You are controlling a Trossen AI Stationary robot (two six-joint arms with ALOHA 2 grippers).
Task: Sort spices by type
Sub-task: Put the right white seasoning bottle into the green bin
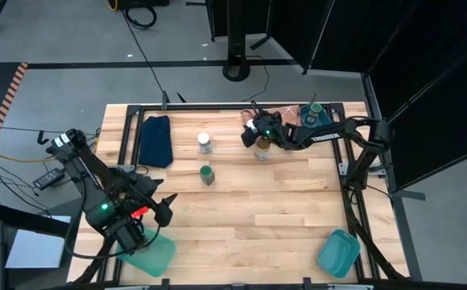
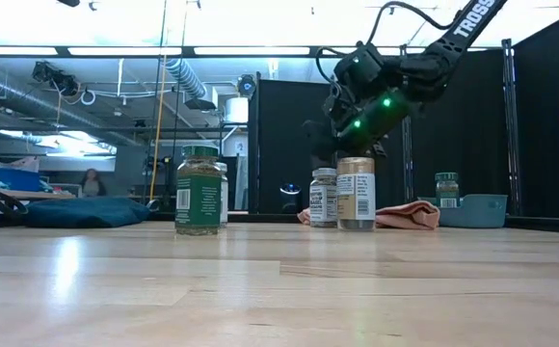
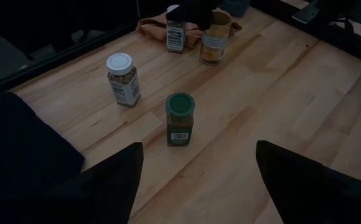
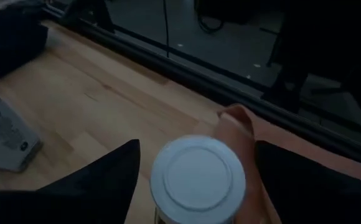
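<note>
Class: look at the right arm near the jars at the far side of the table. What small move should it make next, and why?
Probably lower the right claw straight down and close. In the right wrist view its open fingers straddle a jar whose lid sits between them, and the low view shows the claw above the jars, not yet gripping. The left claw waits near the table's front left.

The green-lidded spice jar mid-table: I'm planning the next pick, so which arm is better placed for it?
Probably left. The left hand is open and faces the green-lidded cylindrical spice jar with bare wooden table between; the right hand hangs over a white-lidded jar.
</note>
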